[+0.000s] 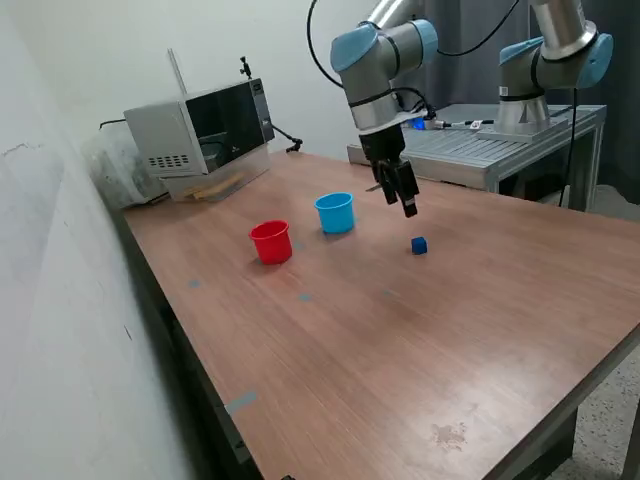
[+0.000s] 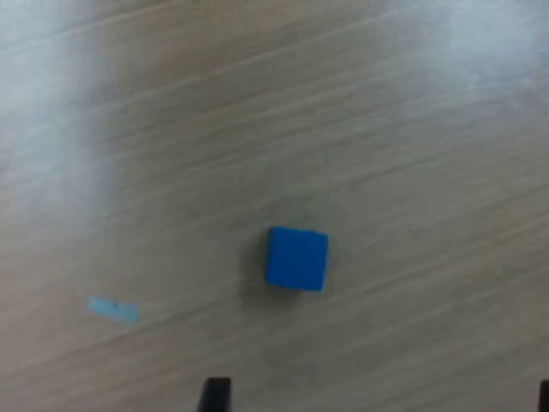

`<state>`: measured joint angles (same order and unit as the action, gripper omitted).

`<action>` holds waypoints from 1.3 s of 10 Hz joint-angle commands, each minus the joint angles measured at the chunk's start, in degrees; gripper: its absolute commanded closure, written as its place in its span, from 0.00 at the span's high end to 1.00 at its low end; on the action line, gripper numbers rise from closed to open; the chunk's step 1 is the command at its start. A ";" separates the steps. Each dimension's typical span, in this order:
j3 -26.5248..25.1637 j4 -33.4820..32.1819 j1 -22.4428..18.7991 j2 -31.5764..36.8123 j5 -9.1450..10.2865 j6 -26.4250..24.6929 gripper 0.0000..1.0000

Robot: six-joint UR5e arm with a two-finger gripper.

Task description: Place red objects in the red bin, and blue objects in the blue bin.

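Woodgrain tabletop carries your blue cube, square-faced and matte, alone to the exterior view's right of the tapered blue cup and red cup. Your claw hangs above it, empty, fingers spread wide.

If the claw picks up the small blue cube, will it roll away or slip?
The blue cube has flat faces and rests flat on the table, so it should not roll. It looks rigid and small, probably light. A claw closing off-centre might twist it.
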<state>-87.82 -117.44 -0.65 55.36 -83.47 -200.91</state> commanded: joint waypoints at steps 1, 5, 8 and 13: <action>-2.35 -2.00 -0.05 -0.86 -1.51 -3.69 1.00; -2.71 -3.23 -0.14 -4.82 -3.55 -5.20 1.00; -2.80 -3.23 -0.58 -5.79 -3.37 -5.11 1.00; -2.97 -3.14 -2.07 -6.23 -3.28 -5.11 0.00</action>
<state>-90.74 -120.59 -2.43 49.21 -86.69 -206.02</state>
